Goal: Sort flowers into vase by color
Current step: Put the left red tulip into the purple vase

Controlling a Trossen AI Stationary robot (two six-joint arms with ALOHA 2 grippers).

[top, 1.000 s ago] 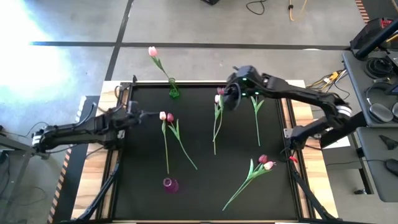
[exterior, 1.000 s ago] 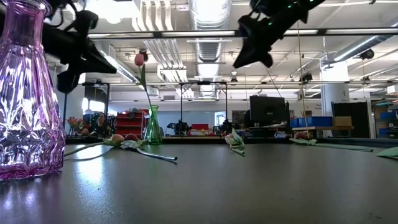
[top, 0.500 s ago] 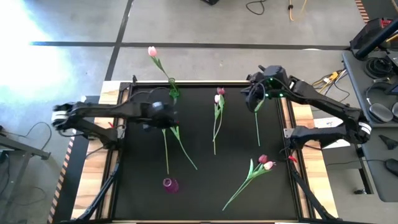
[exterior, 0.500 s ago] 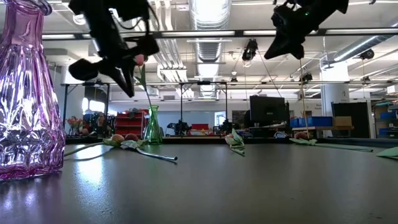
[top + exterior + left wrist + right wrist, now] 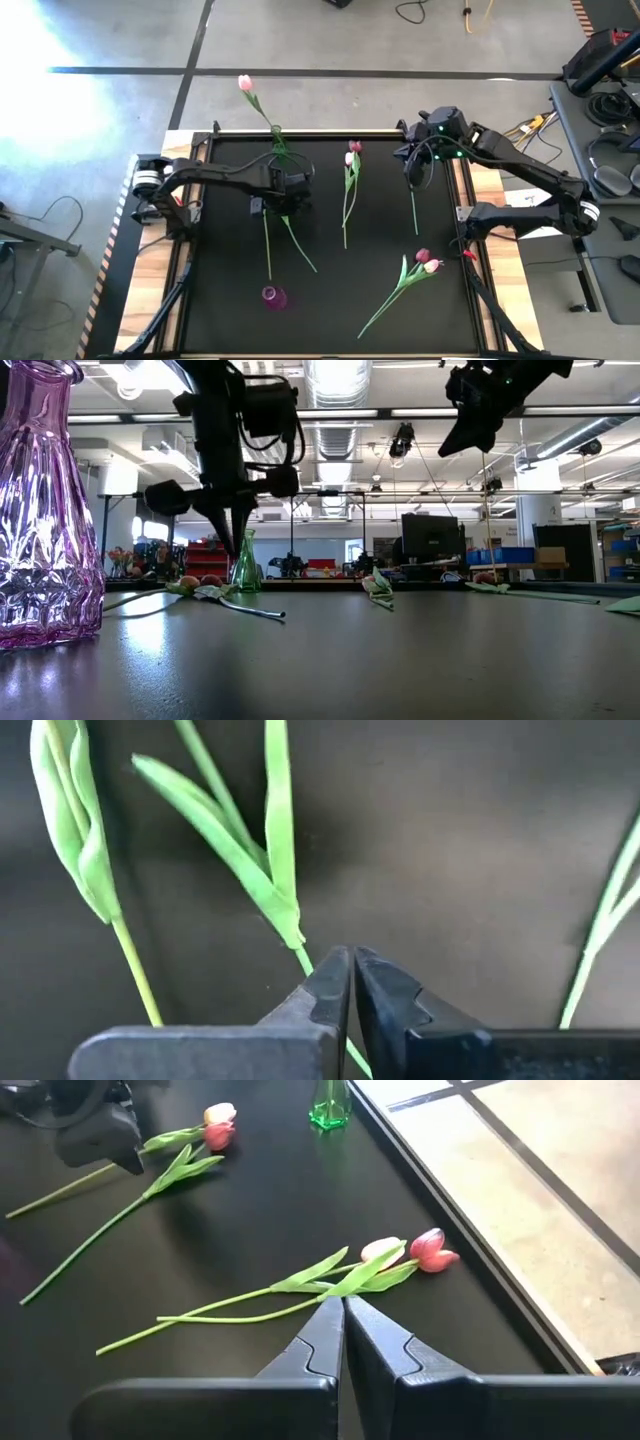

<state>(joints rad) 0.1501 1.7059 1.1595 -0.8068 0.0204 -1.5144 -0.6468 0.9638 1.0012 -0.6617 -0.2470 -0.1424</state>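
Two flowers [image 5: 272,215] are lying on the mat under our left gripper [image 5: 277,192], whose fingers are pressed together just over a stem, probably lining up a pick, while our right gripper [image 5: 413,165], also closed, is waiting above another pair [image 5: 400,1252].

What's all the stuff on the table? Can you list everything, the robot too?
Green vase: one, green, back edge of the mat.
Vase tulip: one, pink, standing in the green vase.
Purple vase: one, purple, front of the mat, no flower in it.
Left tulips: two, pale and red, lying under the left gripper.
Middle tulips: two, pale and magenta, lying mid-mat.
Lone tulip: one, head hidden, lying by the right gripper.
Front tulips: two, magenta and pale, front right.
Mat: one, black.
Left gripper: dark, jaws shut.
Right gripper: dark, back right, jaws shut.
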